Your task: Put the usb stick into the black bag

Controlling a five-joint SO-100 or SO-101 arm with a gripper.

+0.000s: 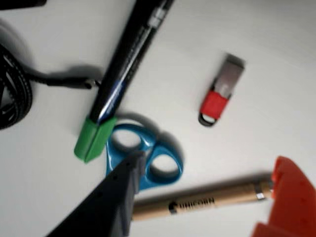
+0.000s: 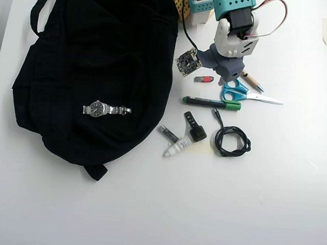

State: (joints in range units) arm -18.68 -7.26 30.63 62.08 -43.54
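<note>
The usb stick [image 1: 220, 91], red with a silver-grey end, lies on the white table and also shows in the overhead view [image 2: 204, 79]. My gripper [image 1: 207, 163] is open and empty. Its dark grey finger [image 1: 116, 192] is at lower left and its orange finger [image 1: 289, 202] at lower right, with the stick ahead of the gap and apart from both. In the overhead view the gripper [image 2: 228, 80] hovers just right of the stick. The black bag [image 2: 95, 70] lies spread over the table's left part, with a wristwatch [image 2: 106, 109] on it.
A black marker with a green cap [image 1: 123, 64], blue-handled scissors [image 1: 143, 158] and a cardboard pen [image 1: 197, 202] lie close around the gripper. A coiled black cable [image 2: 231, 140], a black fob [image 2: 194, 128], a dark-grey tube [image 2: 167, 133] and a white tube [image 2: 177, 147] lie nearer the front.
</note>
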